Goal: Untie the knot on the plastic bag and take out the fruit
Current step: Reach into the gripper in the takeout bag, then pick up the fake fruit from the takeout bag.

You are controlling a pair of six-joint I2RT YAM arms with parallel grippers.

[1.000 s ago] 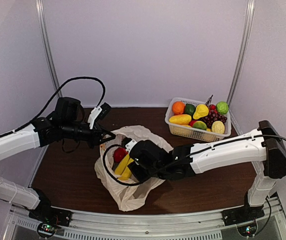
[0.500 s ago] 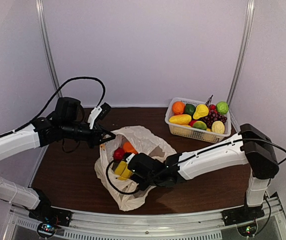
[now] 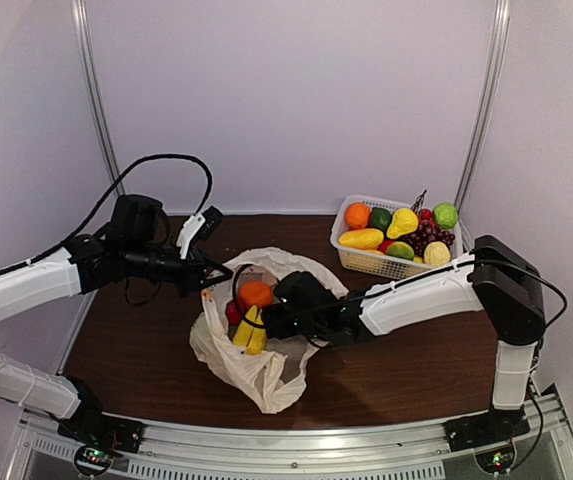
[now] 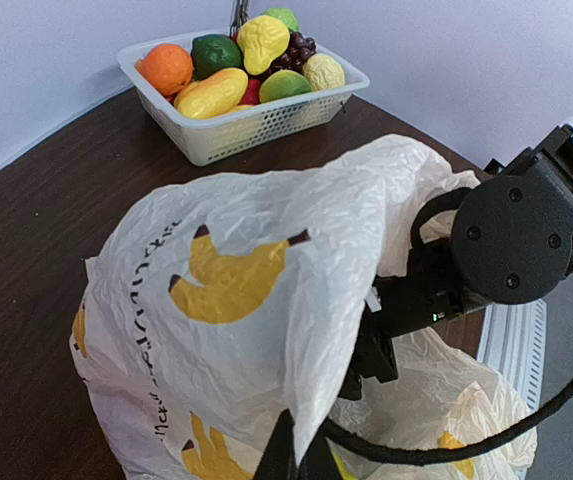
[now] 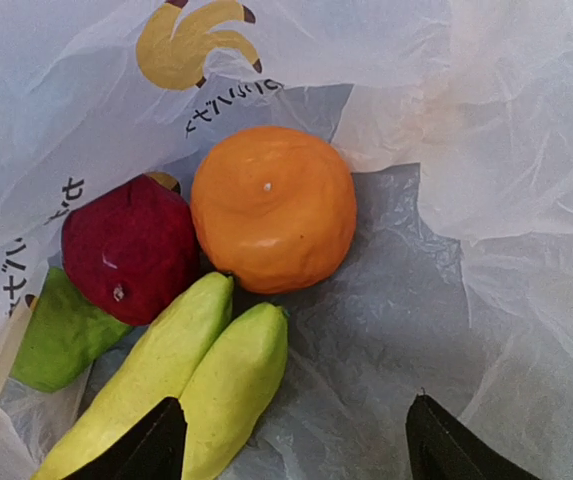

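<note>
While left pincer clenched on rim of plastic bag, holding that side raised – bag sits mid-worktop, mouth open. Right pincer inside bag, released, fingers spread, nothing between them. Fruit on bag floor under it – orange piece touching red piece, green piece beside, yellow banana bunch nearest pincer. Basket at far right, well apart.

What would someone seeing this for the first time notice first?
The cream bag at centre, its mouth held up by the shut left gripper. Inside lie an orange, a red fruit and yellow bananas, with the open right gripper hovering over them. A heaped white basket stands at the far right.
</note>
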